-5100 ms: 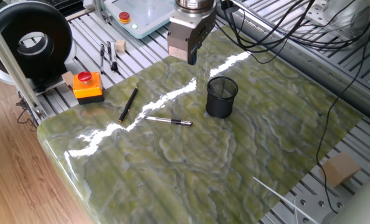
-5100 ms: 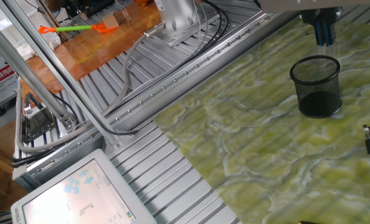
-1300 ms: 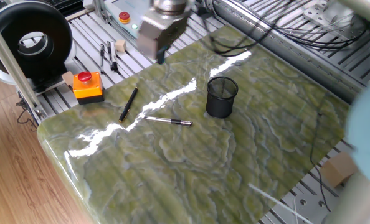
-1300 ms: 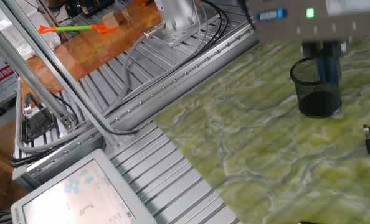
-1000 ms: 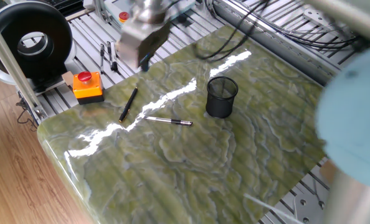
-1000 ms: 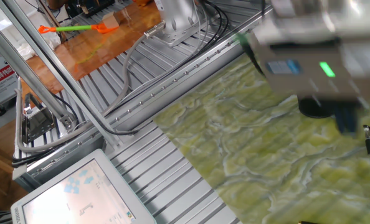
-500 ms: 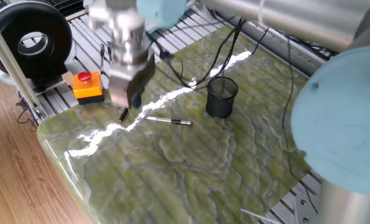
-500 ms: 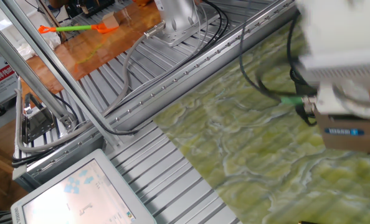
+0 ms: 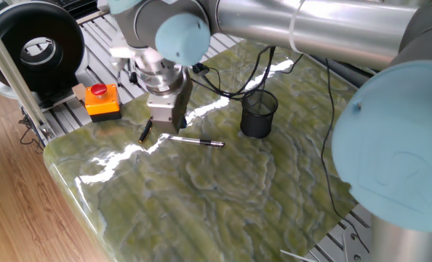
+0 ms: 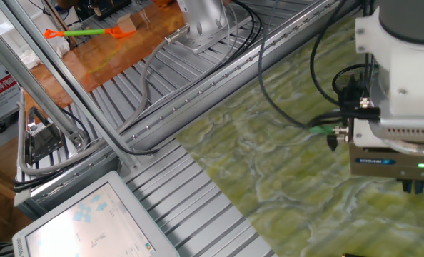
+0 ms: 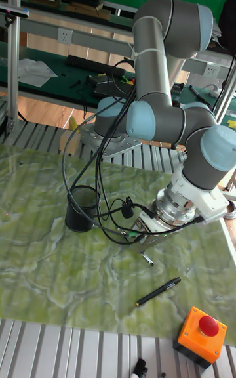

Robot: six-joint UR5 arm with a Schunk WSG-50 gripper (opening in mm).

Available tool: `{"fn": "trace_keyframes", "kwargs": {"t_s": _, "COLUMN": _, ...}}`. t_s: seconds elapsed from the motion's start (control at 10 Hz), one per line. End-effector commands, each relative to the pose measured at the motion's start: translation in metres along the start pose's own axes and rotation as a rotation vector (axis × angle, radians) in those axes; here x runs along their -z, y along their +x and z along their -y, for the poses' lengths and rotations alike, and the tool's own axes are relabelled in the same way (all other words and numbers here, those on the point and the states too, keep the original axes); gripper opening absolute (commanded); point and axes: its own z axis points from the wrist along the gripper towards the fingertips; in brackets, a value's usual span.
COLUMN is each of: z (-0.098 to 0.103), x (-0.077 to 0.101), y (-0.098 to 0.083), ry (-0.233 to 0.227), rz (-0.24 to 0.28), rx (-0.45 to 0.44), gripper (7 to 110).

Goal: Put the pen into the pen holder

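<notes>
While flat, pen (image 9: 196, 141) directly beneath gripper (image 9: 164, 128)

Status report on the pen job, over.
Gripper low over the pen, jaws hidden. Pen flat on table, not gripped. Pen holder upright, apart. Black pen nearby.

Pens: two on the counter (image 9: 223, 196) — one silver pen (image 9: 198, 141), one black pen (image 11: 158, 291)
Holders: one mesh pen holder (image 9: 258, 114)
Red-button boxes: one (image 9: 102, 100)
Arms: one, with one claw (image 9: 162, 129)
Cardboard blocks: one (image 9: 78, 92)
</notes>
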Motion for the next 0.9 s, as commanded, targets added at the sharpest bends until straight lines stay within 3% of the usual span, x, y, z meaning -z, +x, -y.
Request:
{"fn": "trace_keyframes", "kwargs": {"t_s": 0.0, "z": 0.003, "x": -0.008, "y": -0.018, "ry": 0.004, "rz": 0.061, "rx": 0.044, "gripper": 7}}
{"fn": "trace_keyframes", "kwargs": {"t_s": 0.2, "z": -0.006, "x": -0.014, "y": -0.028, "ry": -0.042, "rz": 0.082, "rx": 0.046, "gripper": 7}}
{"fn": "trace_keyframes", "kwargs": {"t_s": 0.3, "z": -0.013, "x": -0.008, "y": -0.03, "ry": -0.075, "rz": 0.086, "rx": 0.058, "gripper": 7}}
{"fn": "trace_keyframes", "kwargs": {"t_s": 0.4, "z": -0.013, "x": -0.002, "y": -0.023, "ry": -0.08, "rz": 0.059, "rx": 0.058, "gripper": 7}}
{"fn": "trace_keyframes", "kwargs": {"t_s": 0.5, "z": -0.017, "x": 0.0, "y": -0.016, "ry": -0.093, "rz": 0.029, "rx": 0.051, "gripper": 22}}
{"fn": "trace_keyframes", "kwargs": {"t_s": 0.7, "z": -0.024, "x": 0.001, "y": -0.015, "ry": -0.123, "rz": 0.02, "rx": 0.055, "gripper": 22}}
{"fn": "trace_keyframes", "kwargs": {"t_s": 0.8, "z": -0.021, "x": -0.002, "y": -0.014, "ry": -0.113, "rz": 0.012, "rx": 0.055, "gripper": 44}}
